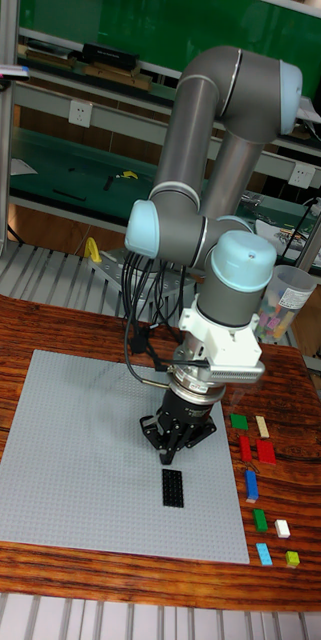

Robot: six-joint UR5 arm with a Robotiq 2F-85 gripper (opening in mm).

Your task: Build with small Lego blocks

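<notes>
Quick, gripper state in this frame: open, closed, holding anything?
Gripper: cannot be told. It sits low over the baseplate, just above the black brick; no block visible between its fingers.

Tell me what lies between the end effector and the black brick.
Nothing: in the tall fixed view, only bare grey baseplate separates the end effector from the black brick.

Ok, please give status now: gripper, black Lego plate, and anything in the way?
Gripper low over grey baseplate, jaw state unclear. Black Lego plate flat on baseplate, just below fingertips. Loose coloured bricks off to the side, not blocking.
</notes>
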